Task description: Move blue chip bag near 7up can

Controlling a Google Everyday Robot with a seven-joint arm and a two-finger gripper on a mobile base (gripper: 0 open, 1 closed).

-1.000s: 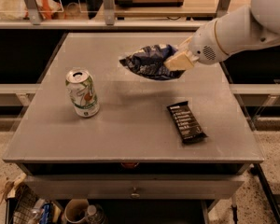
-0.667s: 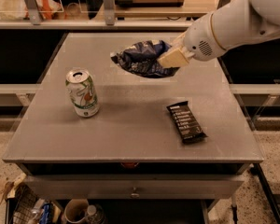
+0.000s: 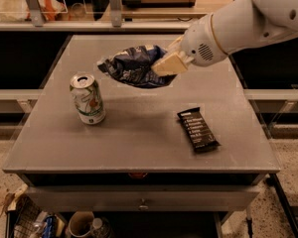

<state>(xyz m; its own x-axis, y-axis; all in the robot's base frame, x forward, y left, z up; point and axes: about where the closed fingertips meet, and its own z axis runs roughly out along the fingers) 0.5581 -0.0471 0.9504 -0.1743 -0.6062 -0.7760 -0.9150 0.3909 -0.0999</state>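
The blue chip bag, crumpled navy foil with white markings, hangs in the air above the grey table, held at its right end. My gripper, with pale fingers on a white arm reaching in from the upper right, is shut on the bag. The 7up can, white and green with a silver top, stands upright on the left part of the table. The bag is to the upper right of the can, a short gap apart.
A flat black bar wrapper lies on the right part of the table. A counter with clutter runs behind the table. Bins and a basket sit on the floor under the table's front edge.
My gripper has carried the chip bag to the left, closer to the can. The can and the black wrapper have not moved.
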